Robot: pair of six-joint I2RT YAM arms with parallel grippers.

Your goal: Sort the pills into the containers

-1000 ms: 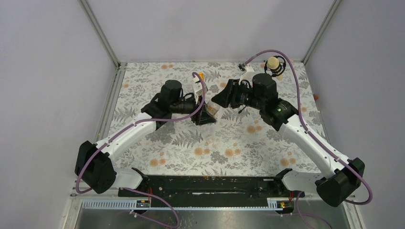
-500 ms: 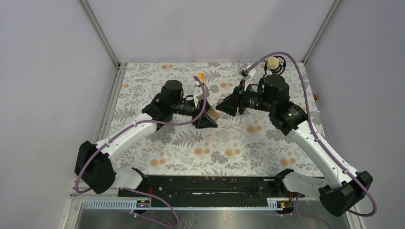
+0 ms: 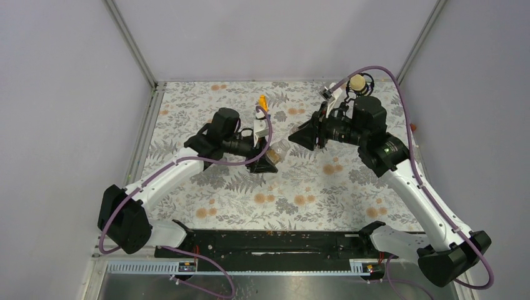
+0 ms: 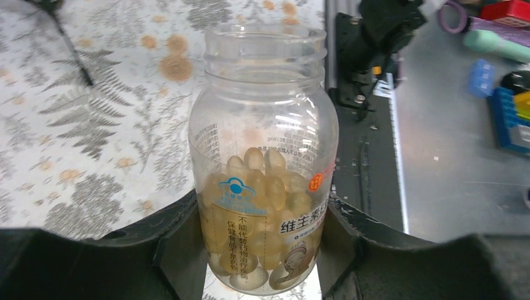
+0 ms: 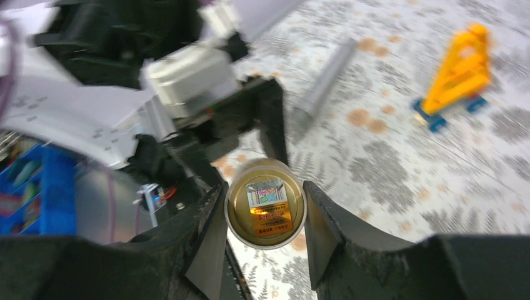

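One clear jar (image 4: 262, 125) of pale capsules (image 4: 265, 187) sits clamped in left jaws; right jaws clamp its gold lid.

Colourless jar (image 4: 262, 125) of glossy clear plastic, gold lid (image 5: 265, 211) glossy too, left hand (image 4: 262, 247) matt black plastic, table cover (image 4: 81, 125) matt

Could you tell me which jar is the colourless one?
The clear jar in the left gripper, lidless, part full of pale capsules; the right gripper holds its gold lid.
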